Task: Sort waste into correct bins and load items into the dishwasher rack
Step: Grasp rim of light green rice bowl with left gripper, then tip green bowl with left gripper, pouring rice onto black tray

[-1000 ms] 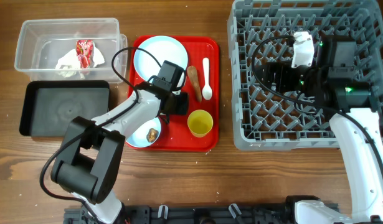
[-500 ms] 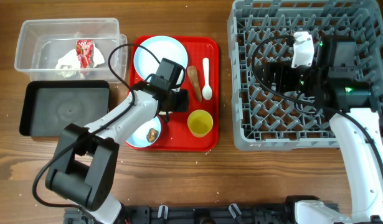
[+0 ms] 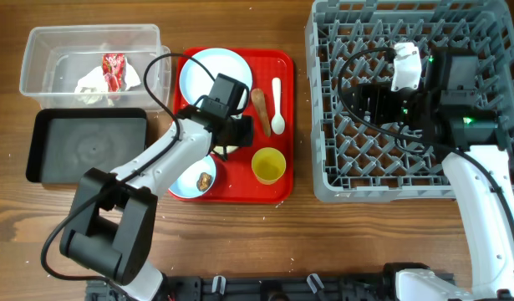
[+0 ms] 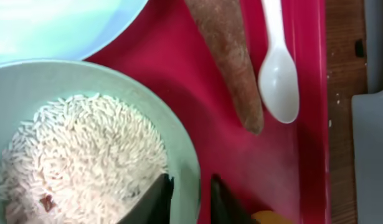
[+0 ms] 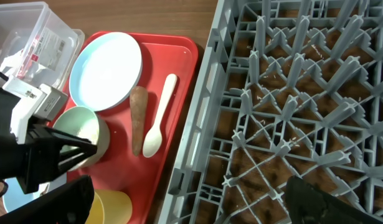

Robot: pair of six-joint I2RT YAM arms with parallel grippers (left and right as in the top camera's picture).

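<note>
My left gripper [image 4: 190, 180] is slightly open astride the rim of a mint bowl [image 4: 122, 78] full of white rice [image 4: 79, 149], one finger inside and one outside. In the overhead view it [image 3: 232, 137] is over the red tray [image 3: 282, 58], hiding that bowl. A brown stick scrap [image 3: 261, 104], white spoon [image 3: 277, 104], yellow cup [image 3: 267, 165], pale blue plate [image 3: 208, 73] and a second bowl [image 3: 185, 180] with a brown lump [image 3: 205, 179] lie on the tray. My right gripper [image 5: 191, 205] hangs open and empty over the grey rack [image 3: 482, 25].
The clear tub [image 3: 39, 46] at the back left holds the red-and-white wrapper [image 3: 113, 69] and white tissue [image 3: 91, 85]. The black tray [image 3: 88, 144] lies in front of it. The rack's upright pegs stand just below my right fingers.
My left gripper has shifted slightly toward the back of the red tray, still at the rice bowl's rim. The right arm has not moved.
</note>
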